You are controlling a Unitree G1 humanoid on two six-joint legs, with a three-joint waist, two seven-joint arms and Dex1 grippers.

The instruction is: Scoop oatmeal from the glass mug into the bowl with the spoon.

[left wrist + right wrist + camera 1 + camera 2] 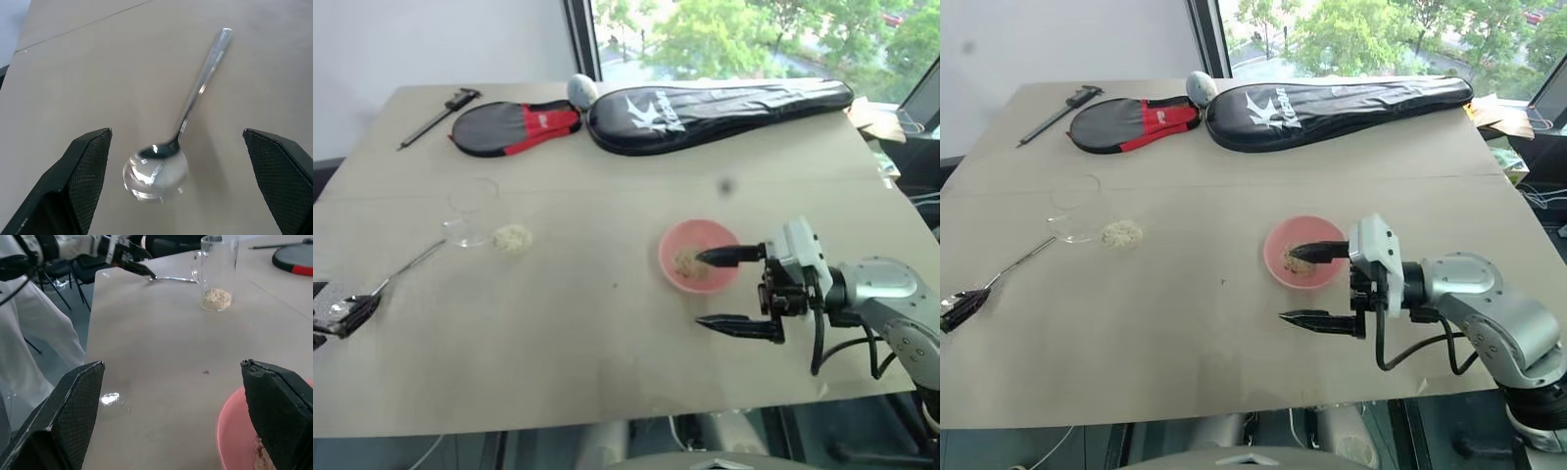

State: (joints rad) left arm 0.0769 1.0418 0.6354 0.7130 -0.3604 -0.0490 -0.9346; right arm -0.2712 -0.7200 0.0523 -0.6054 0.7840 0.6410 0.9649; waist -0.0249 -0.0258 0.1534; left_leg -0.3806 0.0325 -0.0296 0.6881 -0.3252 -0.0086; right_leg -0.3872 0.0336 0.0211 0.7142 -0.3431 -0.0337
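Observation:
The pink bowl [698, 257] sits right of the table's middle and holds some oatmeal [686, 261]. My right gripper [718, 291] is open and points left. Its far finger reaches over the bowl's rim and its near finger lies in front of the bowl. The clear glass mug [470, 211] stands at the left, with some oatmeal at the bottom of it. The silver spoon [161, 166] lies flat on the table near the left edge. My left gripper [176, 136] is open, with a finger on either side of the spoon's head.
Two racket covers, a black one [720, 110] and a black and red one [514, 127], lie along the far edge with a pale rounded object [580, 90] between them. A black caliper [438, 115] lies at the far left. Chairs [58, 269] stand beyond the left table edge.

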